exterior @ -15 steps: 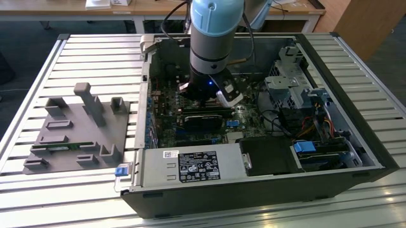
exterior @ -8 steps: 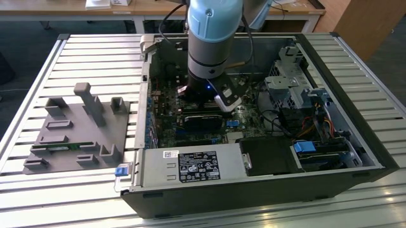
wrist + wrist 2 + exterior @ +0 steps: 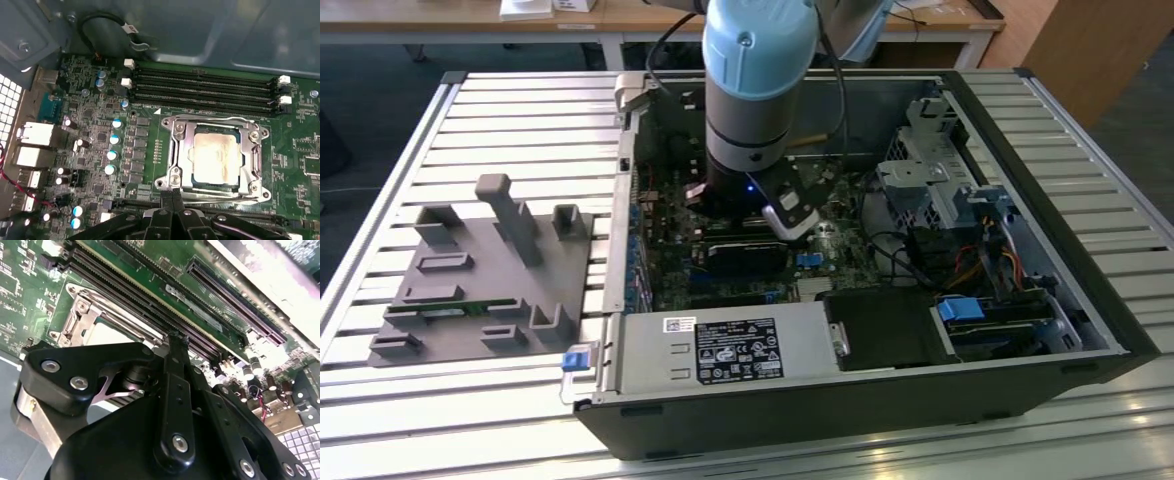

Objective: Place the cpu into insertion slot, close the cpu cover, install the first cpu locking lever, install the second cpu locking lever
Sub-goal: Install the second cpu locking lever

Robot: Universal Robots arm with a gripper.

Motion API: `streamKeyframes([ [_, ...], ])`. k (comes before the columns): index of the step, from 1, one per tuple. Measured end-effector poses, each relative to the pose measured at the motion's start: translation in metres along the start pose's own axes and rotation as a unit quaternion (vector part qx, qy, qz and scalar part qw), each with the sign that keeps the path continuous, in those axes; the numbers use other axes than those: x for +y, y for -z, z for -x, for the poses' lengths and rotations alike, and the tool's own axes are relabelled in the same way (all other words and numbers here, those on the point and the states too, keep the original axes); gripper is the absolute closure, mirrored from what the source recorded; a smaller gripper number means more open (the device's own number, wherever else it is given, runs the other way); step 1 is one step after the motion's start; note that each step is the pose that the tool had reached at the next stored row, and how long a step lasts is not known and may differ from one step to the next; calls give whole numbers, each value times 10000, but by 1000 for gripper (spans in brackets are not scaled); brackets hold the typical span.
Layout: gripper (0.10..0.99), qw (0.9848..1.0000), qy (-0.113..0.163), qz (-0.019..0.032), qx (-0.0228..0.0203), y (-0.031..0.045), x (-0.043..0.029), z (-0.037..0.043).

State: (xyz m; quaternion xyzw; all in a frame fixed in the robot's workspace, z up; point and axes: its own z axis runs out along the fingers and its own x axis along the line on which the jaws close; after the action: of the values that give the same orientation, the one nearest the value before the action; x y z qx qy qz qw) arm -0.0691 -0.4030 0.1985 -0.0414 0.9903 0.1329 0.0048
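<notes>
Hand [image 3: 172,197] pinched at cpu cover [image 3: 182,150] edge

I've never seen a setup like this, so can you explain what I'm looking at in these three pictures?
A robot arm reaches down into an open computer case lying on a slatted table. The exterior view shows the whole scene from outside, with a grey parts holder beside the case. Both wrist views come from cameras riding on the arm. The first wrist view looks down at the green motherboard: the cpu sits in the insertion slot, with the cpu cover closed over it. The gripper, black, with its fingers together, hovers at the slot's edge, holding nothing visible.
</notes>
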Motion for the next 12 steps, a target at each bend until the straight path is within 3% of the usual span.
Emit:
streamKeyframes([
  [4, 980, 10000, 0, 57, -4, -36, -10, -6],
  [12, 980, 9997, 2, 225, -27, -61, -13, -69],
])
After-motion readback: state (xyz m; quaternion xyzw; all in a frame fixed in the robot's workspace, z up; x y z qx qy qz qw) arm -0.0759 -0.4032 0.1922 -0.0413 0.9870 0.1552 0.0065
